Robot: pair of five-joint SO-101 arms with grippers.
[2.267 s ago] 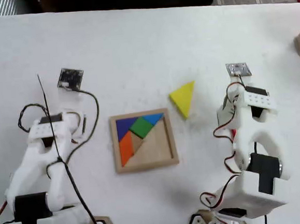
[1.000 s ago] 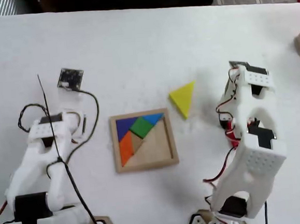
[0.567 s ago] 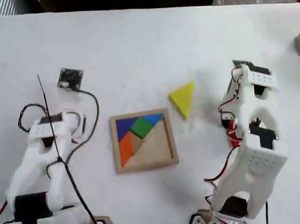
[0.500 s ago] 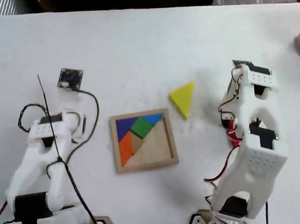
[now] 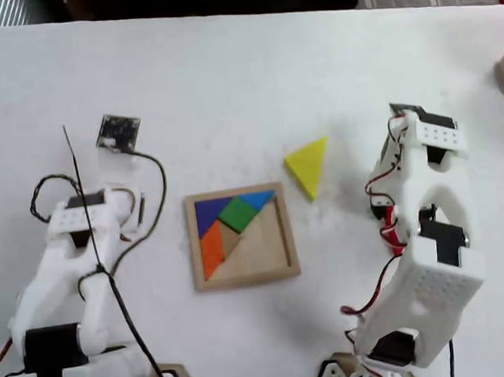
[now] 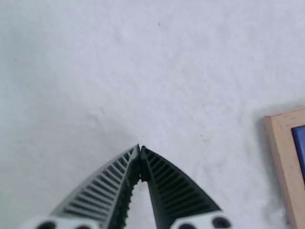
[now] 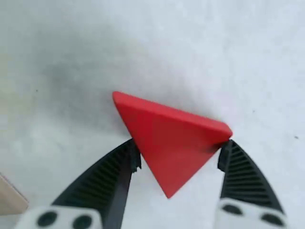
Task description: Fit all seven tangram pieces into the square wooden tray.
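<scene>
**Red triangle gripped, tray part filled**

High view: the square wooden tray (image 5: pixel 242 279) lies between the arms and holds a blue piece (image 5: pixel 206 215), a green piece (image 5: pixel 237 214) and an orange piece (image 5: pixel 211 248). A yellow triangle (image 5: pixel 308 166) lies just outside its far right corner.

Left wrist view: the left gripper (image 6: pixel 139 150) is closed on nothing, near the tray's edge.

Right wrist view: the right gripper (image 7: pixel 180 155) clamps a red triangle (image 7: pixel 174 138).

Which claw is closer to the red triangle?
Right. The right claw has the red triangle between its fingers, touching it on both sides. The left claw is shut over bare table beside the wooden tray.
</scene>
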